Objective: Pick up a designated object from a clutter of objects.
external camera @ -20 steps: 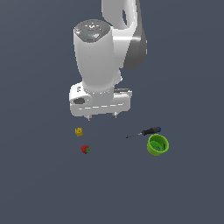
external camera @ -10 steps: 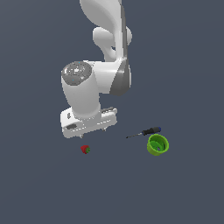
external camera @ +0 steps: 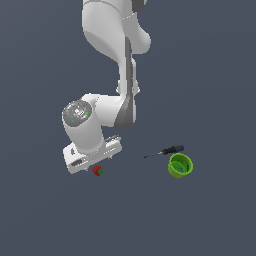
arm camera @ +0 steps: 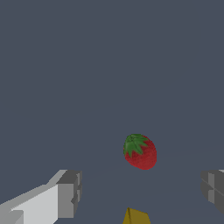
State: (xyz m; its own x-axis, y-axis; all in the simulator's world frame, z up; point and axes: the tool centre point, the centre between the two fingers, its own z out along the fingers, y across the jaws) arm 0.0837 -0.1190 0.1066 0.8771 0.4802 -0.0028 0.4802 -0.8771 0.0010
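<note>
Low over the dark floor in the exterior view, with the gripper [external camera: 94, 161] in the lower left of centre, just above the strawberry [external camera: 97, 171] and leaving it in full view, presumably to bring the fingers straight down around the fruit rather than sweep in from the side through the clutter. Spread wide in the wrist view, one grey fingertip [arm camera: 69, 193] at lower left and the other at the far right edge, nothing held between them; open that far most likely to leave room on both sides of the small fruit. Strawberry [arm camera: 140, 151] lying free on the floor a little below and right of centre in the wrist view, green leafy top turned to the upper left, about midway between the right-hand finger and the left, so roughly centred. Yellow block [arm camera: 136, 216] just showing at the bottom edge, close beside the strawberry, a reason for a careful descent. Screwdriver [external camera: 164, 151] and green cup [external camera: 179, 165] well apart, right of centre in the exterior view, unlikely to interfere.
</note>
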